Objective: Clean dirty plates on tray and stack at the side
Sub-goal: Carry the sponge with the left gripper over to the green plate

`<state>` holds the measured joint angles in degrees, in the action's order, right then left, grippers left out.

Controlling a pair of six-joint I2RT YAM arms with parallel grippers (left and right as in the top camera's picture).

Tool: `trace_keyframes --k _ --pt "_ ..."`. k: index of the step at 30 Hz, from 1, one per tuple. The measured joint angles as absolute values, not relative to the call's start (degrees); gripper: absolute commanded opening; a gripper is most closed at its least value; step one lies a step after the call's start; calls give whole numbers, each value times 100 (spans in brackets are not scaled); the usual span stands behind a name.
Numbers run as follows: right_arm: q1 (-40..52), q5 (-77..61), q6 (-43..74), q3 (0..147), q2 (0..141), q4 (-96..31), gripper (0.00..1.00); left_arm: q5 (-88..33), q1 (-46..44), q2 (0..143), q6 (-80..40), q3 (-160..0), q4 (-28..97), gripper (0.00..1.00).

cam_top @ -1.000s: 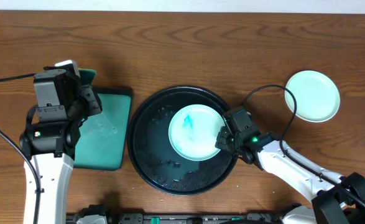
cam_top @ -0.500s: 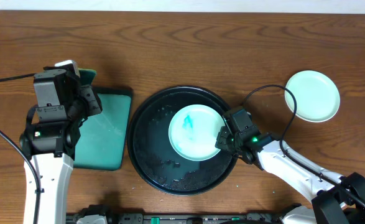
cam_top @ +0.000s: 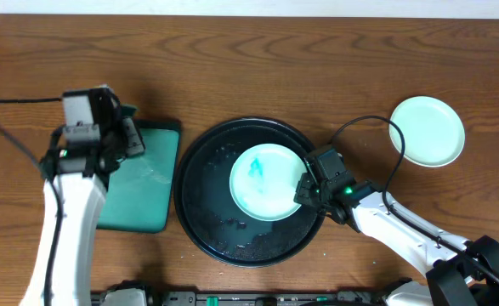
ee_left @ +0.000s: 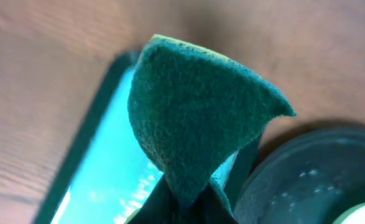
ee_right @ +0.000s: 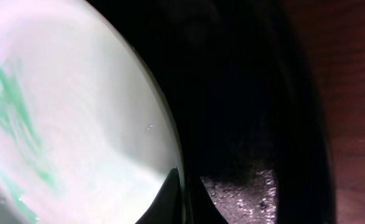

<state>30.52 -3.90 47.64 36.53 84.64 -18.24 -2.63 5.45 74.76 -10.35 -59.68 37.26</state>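
One mint plate (cam_top: 428, 130) lay clean near the table's right edge, so the stack was barely begun. A teal-smeared plate (cam_top: 266, 181) sat unwiped in the black tray (cam_top: 200, 212) at mid-table. The right gripper (cam_top: 304, 189) pinched its rim. The left gripper (cam_top: 128, 132) clenched a green sponge (ee_left: 198, 118) over the green tray (cam_top: 138, 187). No writing was legible.

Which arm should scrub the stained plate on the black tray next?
Left: the left tool grips the dark green sponge near the round black tray; the right tool sits at the rim of the pale stained plate.
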Motion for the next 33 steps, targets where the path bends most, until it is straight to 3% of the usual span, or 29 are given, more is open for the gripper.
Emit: trace_keyframes --k 6,15,25,33 --pt "3055 -812 4746 3653 8464 -1876 1 -794 545 8228 -1387 -5964 3859 7" --pt "3422 -1094 4694 3653 8466 -1761 1 -2215 373 8272 -1844 -5964 4217 7" --pt "3426 -1109 4683 3653 8471 -1728 1 -2231 -1446 8374 -2263 -5964 4069 7" --pt "3426 -1094 4683 3653 8471 -1730 1 -2058 -2294 9692 -2582 -5964 3481 7"
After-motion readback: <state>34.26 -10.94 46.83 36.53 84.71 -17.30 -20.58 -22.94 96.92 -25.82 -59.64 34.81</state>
